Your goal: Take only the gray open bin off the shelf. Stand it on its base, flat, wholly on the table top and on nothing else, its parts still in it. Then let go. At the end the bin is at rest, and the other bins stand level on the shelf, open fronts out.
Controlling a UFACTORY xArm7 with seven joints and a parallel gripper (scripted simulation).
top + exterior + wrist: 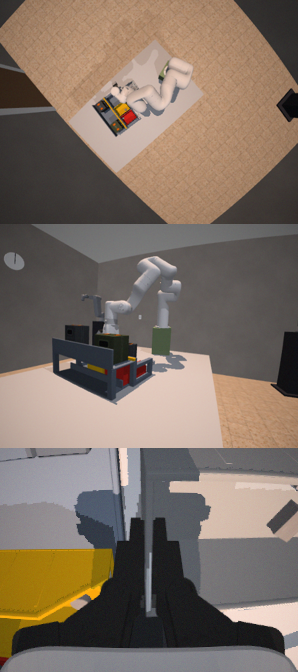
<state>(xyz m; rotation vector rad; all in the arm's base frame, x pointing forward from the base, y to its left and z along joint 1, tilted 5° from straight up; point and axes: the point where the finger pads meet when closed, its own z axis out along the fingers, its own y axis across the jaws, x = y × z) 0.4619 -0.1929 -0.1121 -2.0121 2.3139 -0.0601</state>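
The gray bin [240,568] fills the right of the wrist view, with a small block [283,521] inside it. My gripper [147,537] is shut on its thin side wall. A pale gray part of the bin [132,85] shows beside the wrist in the top view, past the shelf's end; the arm covers the rest. Its height above the table cannot be told. The fingers are hidden in the top and exterior views. The yellow bin [121,109] [55,570] and the red bin [129,117] [123,374] sit side by side on the dark shelf [83,350].
An olive box [112,347] [117,126] and a black box [100,106] [77,334], both with orange tops, stand at the shelf's back. A yellow bar [114,112] crosses the shelf behind the yellow and red bins. The arm's green pedestal [161,342] stands at the table's far end.
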